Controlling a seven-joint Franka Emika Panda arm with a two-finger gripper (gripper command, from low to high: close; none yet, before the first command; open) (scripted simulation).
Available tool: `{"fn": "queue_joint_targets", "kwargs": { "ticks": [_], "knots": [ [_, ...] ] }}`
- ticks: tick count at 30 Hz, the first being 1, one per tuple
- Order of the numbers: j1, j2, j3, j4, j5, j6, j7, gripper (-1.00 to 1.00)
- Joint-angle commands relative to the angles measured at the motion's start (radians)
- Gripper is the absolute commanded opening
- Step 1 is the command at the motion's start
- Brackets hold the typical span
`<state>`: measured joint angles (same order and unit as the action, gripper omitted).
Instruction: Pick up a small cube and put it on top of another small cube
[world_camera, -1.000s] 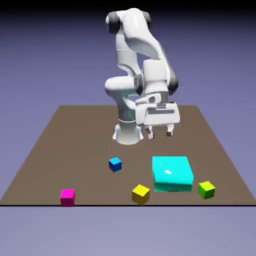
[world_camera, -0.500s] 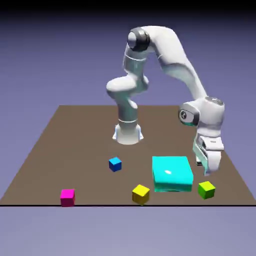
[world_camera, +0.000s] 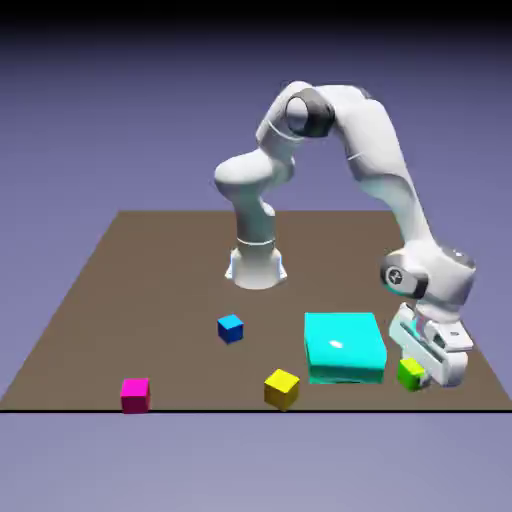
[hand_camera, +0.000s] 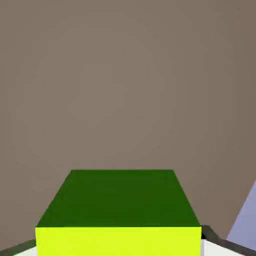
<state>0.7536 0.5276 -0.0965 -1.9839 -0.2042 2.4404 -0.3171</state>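
The small lime-green cube (world_camera: 407, 373) is just above the brown table (world_camera: 150, 280) near the front edge, just to the exterior view's right of the big cyan block (world_camera: 344, 346). My gripper (world_camera: 417, 376) is down around it, and the white hand covers the cube's right part. In the hand view the cube (hand_camera: 120, 210) fills the bottom middle, its lit front face spanning the gap between the two grey fingertips (hand_camera: 216, 239), which press on its sides. The gripper is shut on it. The cube looks lifted slightly off the table.
Other small cubes lie on the table: yellow (world_camera: 282, 387) near the front, blue (world_camera: 231, 327) further back, magenta (world_camera: 135, 393) at the front left. The table's front edge runs close to the gripper; backdrop (hand_camera: 245, 220) shows past the edge in the hand view.
The arm swung from above the table's middle out to the exterior view's right and lowered onto the lime-green cube. The jaws went from open to shut on it.
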Motion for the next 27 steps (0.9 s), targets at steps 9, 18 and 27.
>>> {"fn": "queue_joint_targets", "kwargs": {
  "ticks": [9,18,27],
  "knots": [
    [-0.292,0.05,-0.326,0.08,0.335,-0.187,0.391,-1.0],
    [-0.553,0.096,-0.616,0.152,0.635,-0.355,0.739,-1.0],
    [-0.553,0.096,-0.616,0.152,0.635,-0.355,0.739,1.0]
  ]
}}
